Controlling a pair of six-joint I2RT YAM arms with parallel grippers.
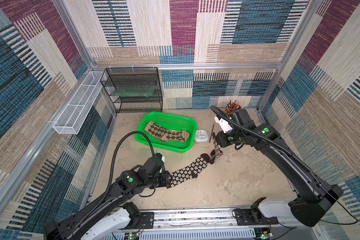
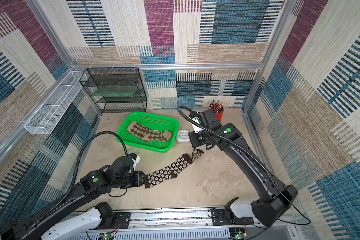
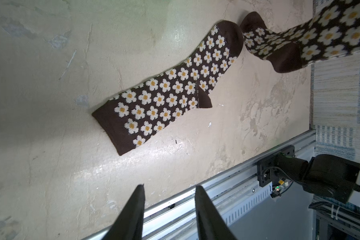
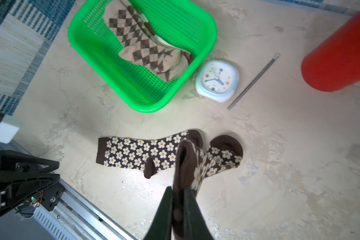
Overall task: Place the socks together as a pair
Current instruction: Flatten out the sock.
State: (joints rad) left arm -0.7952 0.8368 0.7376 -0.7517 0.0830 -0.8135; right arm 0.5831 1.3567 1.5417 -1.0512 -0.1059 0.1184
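Note:
A dark brown sock with white flowers (image 1: 188,171) (image 3: 170,91) (image 4: 137,153) lies flat on the table. A matching flower sock (image 1: 216,151) (image 3: 299,39) (image 4: 216,160) hangs by its cuff, its foot resting on the table beside the flat sock's toe. My right gripper (image 4: 178,189) (image 1: 215,143) is shut on that cuff. My left gripper (image 3: 168,187) (image 1: 169,179) is partly open and empty, just short of the flat sock's cuff. Beige-brown argyle socks (image 1: 164,134) (image 4: 141,43) lie in the green basket (image 1: 166,148) (image 4: 146,108).
A small white clock (image 1: 201,135) (image 4: 217,80) stands right of the basket, with a thin grey rod (image 4: 254,81) beside it. A red cup of pencils (image 1: 233,108) (image 4: 337,58) is at the back right. A black mesh shelf (image 1: 133,89) and a white mesh tray (image 1: 77,108) are at the back left.

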